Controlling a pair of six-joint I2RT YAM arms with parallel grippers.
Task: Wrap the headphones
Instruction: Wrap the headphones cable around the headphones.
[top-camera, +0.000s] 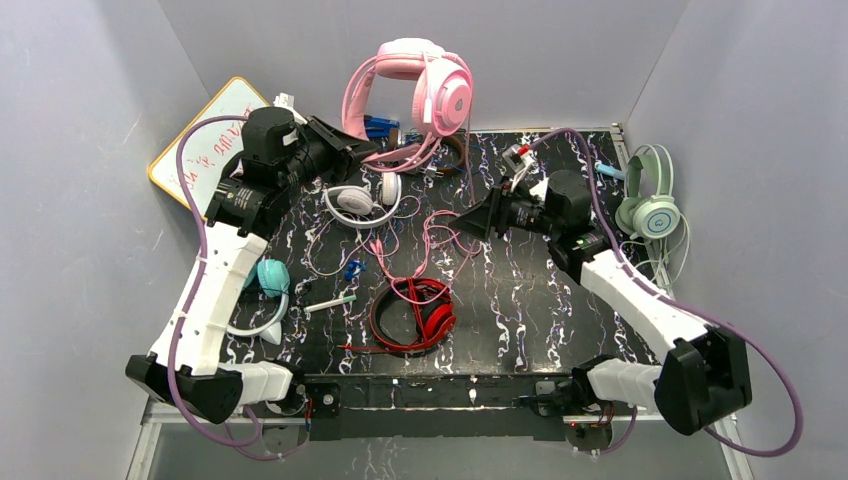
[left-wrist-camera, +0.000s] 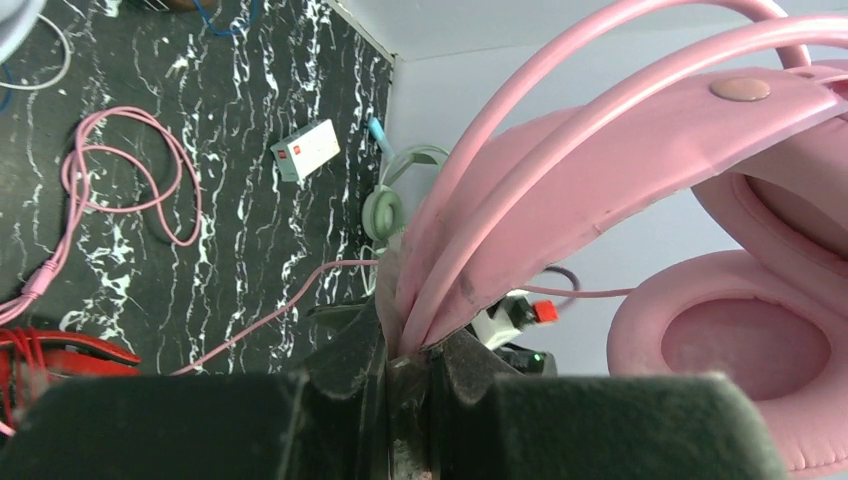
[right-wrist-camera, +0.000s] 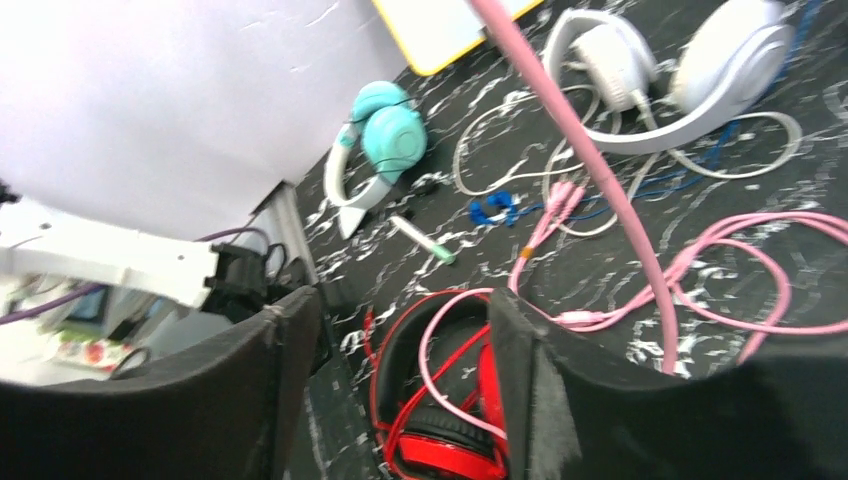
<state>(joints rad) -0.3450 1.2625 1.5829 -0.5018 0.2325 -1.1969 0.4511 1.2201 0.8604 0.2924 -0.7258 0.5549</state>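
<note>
Grey walls close in a black, white-veined counter (top-camera: 560, 310) strewn with headsets and loose cable. Taking the overhead view as a dial, the red headphones (top-camera: 418, 315) lie nearest, at six o'clock, their cord wound around them. At eight o'clock the teal headphones (top-camera: 271, 277) lie at the counter's edge. The right hand (right-wrist-camera: 400, 330) reaches in from four o'clock towards the centre with its two pads apart and nothing between them; the pink cord (right-wrist-camera: 590, 200) passes just past one pad and sprawls in slack loops over the middle. Beyond it, at eleven, the white headphones (top-camera: 358, 199) sit among their own trailing cable. At three the mint-green headphones (top-camera: 648, 200) lean by the wall. Farthest, at twelve, the pink headphones (top-camera: 420, 80) hang lifted off the counter, with the left hand (left-wrist-camera: 410, 350) clamped tight on the headband.

By my reading the job is under way: the cord looks wound around the red headset, but the pink one's lead has yet to be gathered.
</note>
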